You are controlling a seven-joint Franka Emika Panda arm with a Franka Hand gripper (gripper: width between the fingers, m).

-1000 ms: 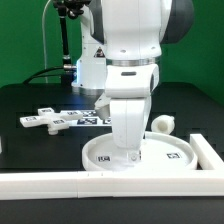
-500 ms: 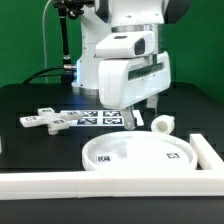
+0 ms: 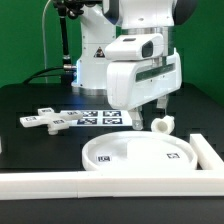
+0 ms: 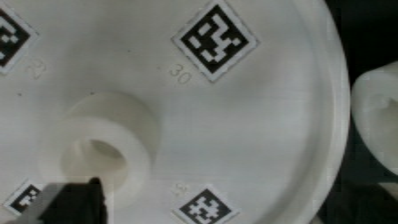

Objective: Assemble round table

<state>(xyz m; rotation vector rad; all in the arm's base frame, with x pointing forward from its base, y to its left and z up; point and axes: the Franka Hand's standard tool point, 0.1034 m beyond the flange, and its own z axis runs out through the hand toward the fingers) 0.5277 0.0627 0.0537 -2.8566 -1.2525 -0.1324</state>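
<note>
Notably, gripper [image 3: 150, 114] hung empty, fingers apart, round disc [image 3: 140, 158] below it, post [image 3: 161, 124] close beside. Wrist view alone showed disc's hollow centre hub [image 4: 98, 150]; exterior alone showed the cross piece [image 3: 45, 120].

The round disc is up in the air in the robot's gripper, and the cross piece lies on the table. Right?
No. The exterior view shows the round disc lying flat on the table, below the empty gripper. The cross piece does lie on the table.
</note>
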